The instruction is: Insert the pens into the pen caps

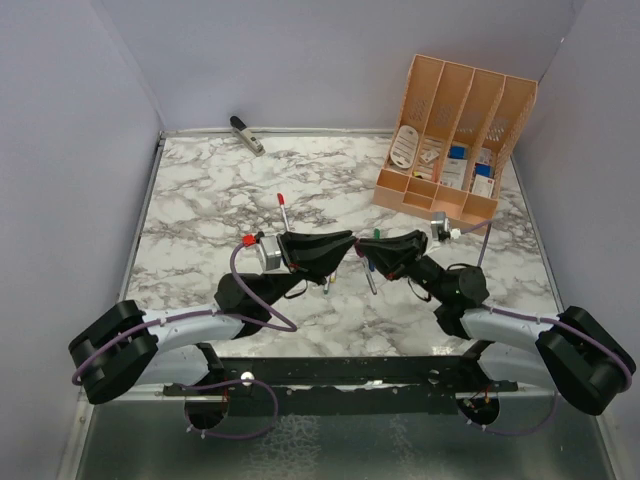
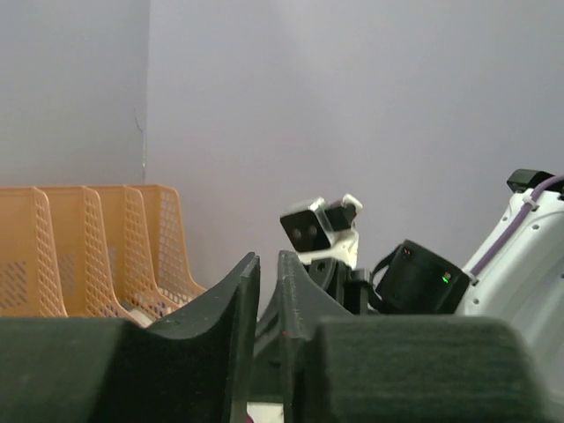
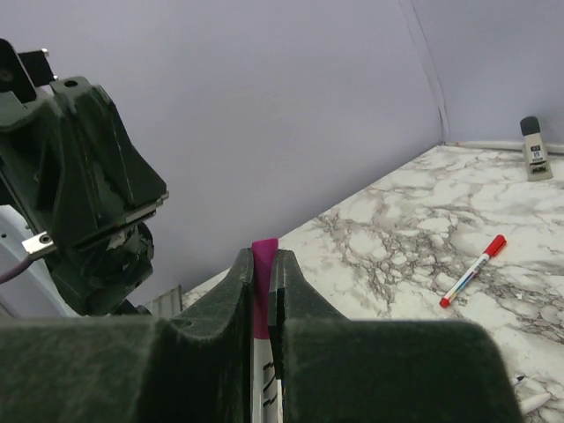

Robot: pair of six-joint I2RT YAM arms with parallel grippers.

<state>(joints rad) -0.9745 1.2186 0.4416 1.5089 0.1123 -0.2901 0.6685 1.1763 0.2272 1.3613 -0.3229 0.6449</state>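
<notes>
One marble table (image 1: 200, 220), walled in pale lilac. Orange file organiser (image 1: 455, 140) stands at its far right corner, papers in the slots. Both arms reach in over the table centre, tips almost meeting.

Noted: the left gripper (image 2: 269, 260) has its fingers pressed nearly together, only a thin slit between them; cannot tell whether anything sits in it. The right gripper (image 3: 263, 256) is clenched on a white pen (image 3: 262, 304), magenta end poking up past the fingertips.

Grey clip tool (image 1: 246, 134) lies at the far left edge. Red-capped pen (image 3: 473, 270) lies loose on the marble beyond the grippers.
</notes>
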